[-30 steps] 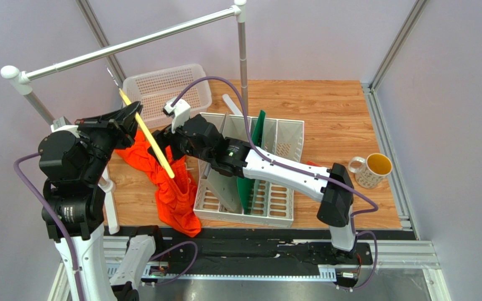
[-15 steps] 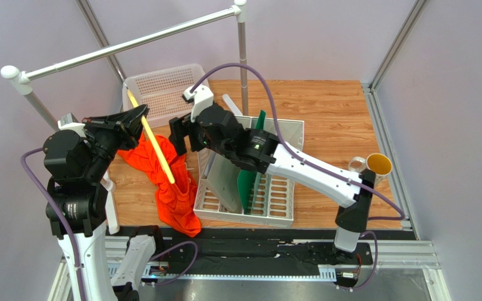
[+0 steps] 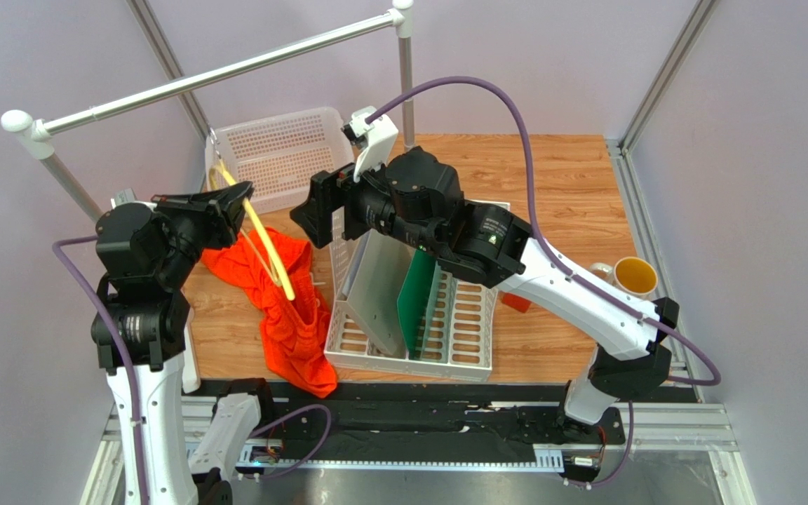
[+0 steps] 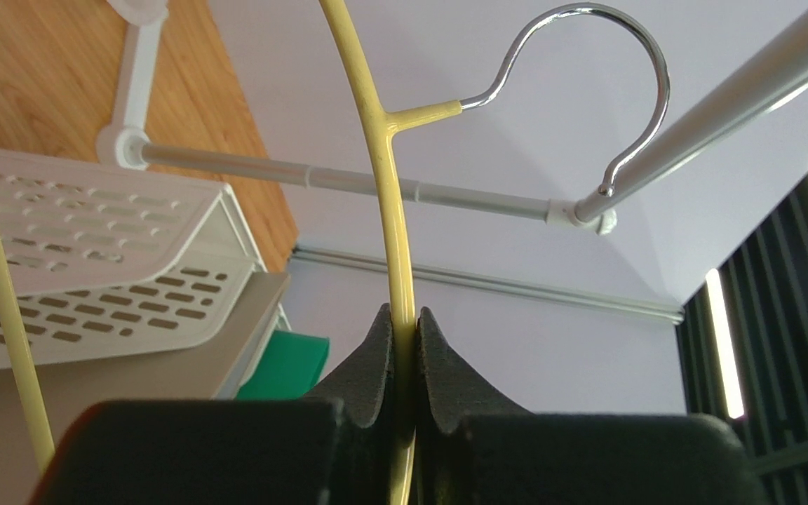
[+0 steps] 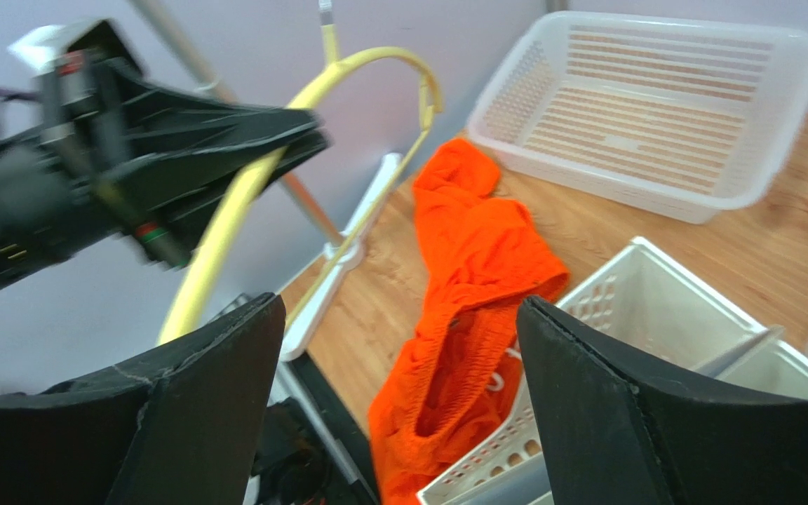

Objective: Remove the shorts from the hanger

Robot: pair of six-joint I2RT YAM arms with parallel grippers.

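Shorts [image 3: 284, 316] lie heaped on the worktop [image 3: 545, 200] below the right gripper [image 3: 319, 216], whose jaws stand wide apart; their long axis runs toward the arm bases. Beside it, the left gripper [image 3: 235, 196] clamps the hanger [image 3: 261, 240], tilted above them; lower-tip contact is unclear.

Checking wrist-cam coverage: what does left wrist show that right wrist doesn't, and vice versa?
Left wrist only: pads squeezed flat on the hanger arm, plus a green panel corner. Right wrist only: the shorts heaped on the table against the file rack, and the open right claw. Both: left claw holding the hanger, and the white file rack.
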